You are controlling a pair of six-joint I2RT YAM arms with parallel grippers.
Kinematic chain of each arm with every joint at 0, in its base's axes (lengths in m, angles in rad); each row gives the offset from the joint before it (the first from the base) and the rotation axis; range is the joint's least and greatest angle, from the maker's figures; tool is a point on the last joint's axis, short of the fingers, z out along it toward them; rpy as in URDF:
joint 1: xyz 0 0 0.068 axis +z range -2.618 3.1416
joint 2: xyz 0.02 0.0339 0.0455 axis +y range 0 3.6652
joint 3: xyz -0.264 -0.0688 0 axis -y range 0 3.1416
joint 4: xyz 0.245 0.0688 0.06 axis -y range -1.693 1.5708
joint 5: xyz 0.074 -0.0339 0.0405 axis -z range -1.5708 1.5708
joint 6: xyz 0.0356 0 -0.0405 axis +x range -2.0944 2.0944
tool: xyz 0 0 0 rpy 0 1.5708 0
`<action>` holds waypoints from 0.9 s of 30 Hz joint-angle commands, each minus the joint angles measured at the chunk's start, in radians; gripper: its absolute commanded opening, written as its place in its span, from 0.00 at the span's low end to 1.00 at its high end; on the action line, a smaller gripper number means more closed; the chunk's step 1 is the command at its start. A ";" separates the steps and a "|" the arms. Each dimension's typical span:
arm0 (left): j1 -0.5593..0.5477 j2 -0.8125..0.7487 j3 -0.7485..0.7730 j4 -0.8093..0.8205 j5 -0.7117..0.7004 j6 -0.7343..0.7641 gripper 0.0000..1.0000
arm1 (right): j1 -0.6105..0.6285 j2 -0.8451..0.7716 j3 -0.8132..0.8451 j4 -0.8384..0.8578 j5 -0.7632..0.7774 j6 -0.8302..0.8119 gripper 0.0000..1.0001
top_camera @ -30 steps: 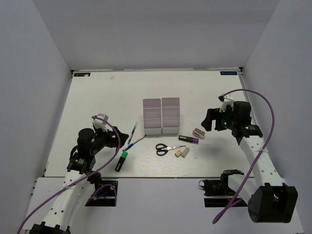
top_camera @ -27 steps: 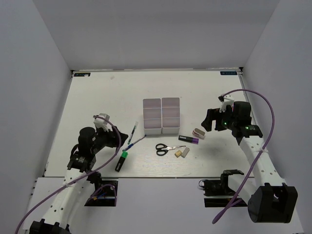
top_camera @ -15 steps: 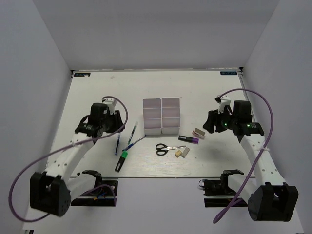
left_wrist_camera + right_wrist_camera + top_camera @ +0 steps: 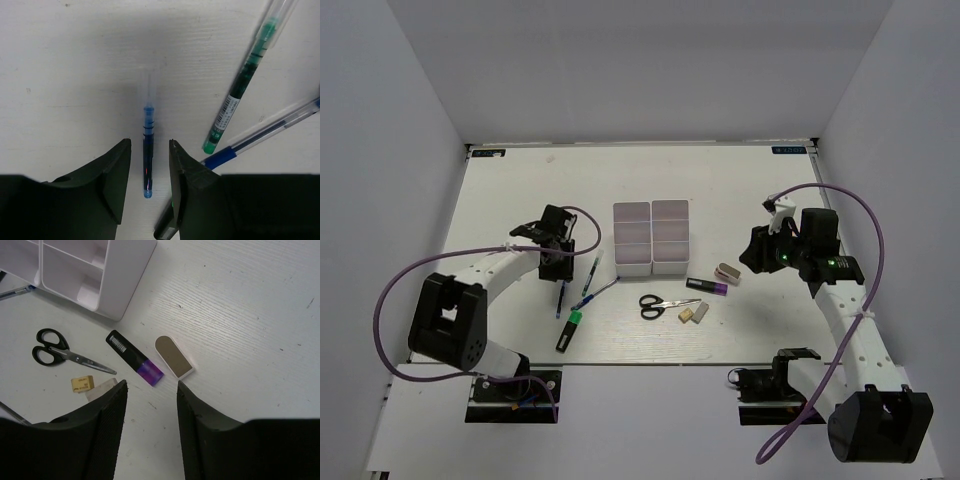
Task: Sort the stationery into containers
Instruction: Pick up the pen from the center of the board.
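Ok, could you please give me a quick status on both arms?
Left gripper open, jaws straddling the blue pen, not clamped. Right gripper open, hovering near the purple marker. Green pen lies close beside, clear of the jaws.

Open counter (image 4: 520, 180) runs behind the bins (image 4: 652, 237) and far to either side; I can pass there. Front-left of the bins, pens crowd together: my left jaws straddle the blue-ink pen (image 4: 148, 150), green pen (image 4: 245, 85) close beside. Front-right, purple marker (image 4: 136, 359), clip (image 4: 173, 356) and scissors (image 4: 72, 355) lie near together, narrowing passage.
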 commanded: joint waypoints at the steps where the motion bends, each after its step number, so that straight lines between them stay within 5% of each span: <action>1: -0.012 0.018 0.019 -0.012 -0.057 0.009 0.47 | -0.001 -0.020 0.008 -0.002 -0.013 0.009 0.49; 9: -0.013 0.106 0.003 0.034 -0.073 0.006 0.47 | 0.000 -0.036 0.008 -0.005 -0.014 0.015 0.55; 15: -0.024 0.136 -0.018 0.073 -0.076 -0.005 0.31 | -0.002 -0.039 0.008 -0.008 -0.008 0.015 0.55; 21: -0.036 0.114 -0.001 0.054 -0.091 -0.008 0.03 | -0.002 -0.042 0.007 -0.010 -0.005 0.015 0.55; 23: -0.046 0.086 0.014 0.040 -0.087 -0.013 0.02 | -0.002 -0.044 0.005 -0.011 -0.007 0.017 0.87; 27: -0.090 -0.049 0.100 0.040 -0.029 -0.001 0.01 | 0.000 -0.036 0.004 -0.013 -0.025 0.008 0.88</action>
